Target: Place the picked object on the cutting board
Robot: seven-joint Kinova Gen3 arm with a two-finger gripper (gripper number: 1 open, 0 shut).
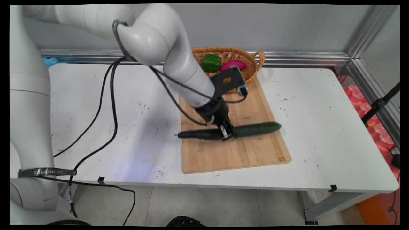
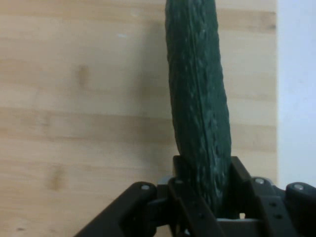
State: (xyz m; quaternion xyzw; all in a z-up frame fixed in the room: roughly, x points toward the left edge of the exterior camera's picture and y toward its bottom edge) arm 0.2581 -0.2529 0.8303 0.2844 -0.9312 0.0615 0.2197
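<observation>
- Gripper [image 1: 227, 132]: low over cutting board, fingers clamped around cucumber near its middle.
- Cucumber [image 1: 255, 129]: long, dark green, held crosswise above wooden cutting board [image 1: 249, 153], left tip overhanging board's left edge.
- Wicker basket [image 1: 252, 62]: at board's far end, containing green pepper [image 1: 211, 62] and magenta item [image 1: 234, 65].
- White table [image 1: 319, 127]: beneath all.

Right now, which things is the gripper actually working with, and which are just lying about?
In play: gripper shut on the cucumber, which is held crosswise above the cutting board.
Lying about: wicker basket behind the board, holding a green pepper and a pink vegetable.
</observation>
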